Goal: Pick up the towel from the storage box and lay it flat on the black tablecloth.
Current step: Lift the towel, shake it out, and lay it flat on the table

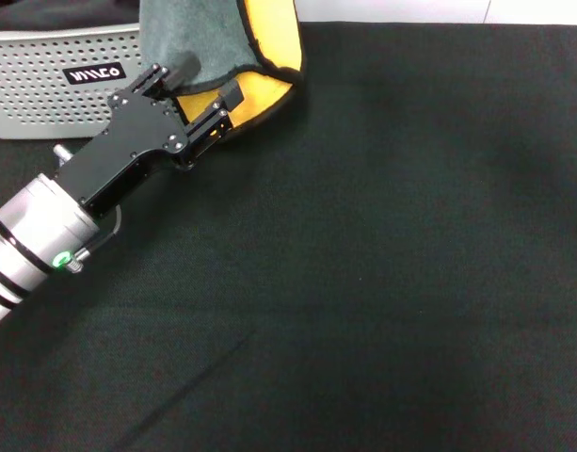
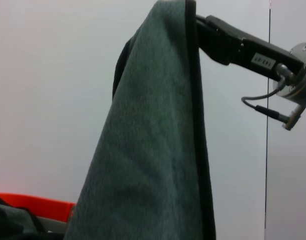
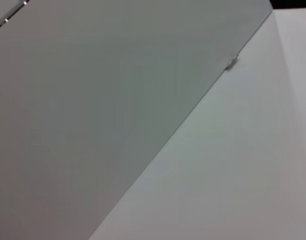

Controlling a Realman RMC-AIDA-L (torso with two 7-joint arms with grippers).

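The towel (image 1: pixel 217 42), grey on one side and yellow-orange on the other with black edging, hangs down at the far left of the black tablecloth (image 1: pixel 382 264), its top out of the head view. In the left wrist view the towel (image 2: pixel 153 150) hangs grey side forward from my right gripper (image 2: pixel 195 20), which is shut on its top edge. My left gripper (image 1: pixel 205 83) is open, its fingers on either side of the towel's lower edge, just right of the storage box (image 1: pixel 43 85).
The light grey perforated box with its black label (image 1: pixel 95 72) stands at the far left corner. A red object (image 2: pixel 33 202) shows low in the left wrist view. The right wrist view shows only a pale wall.
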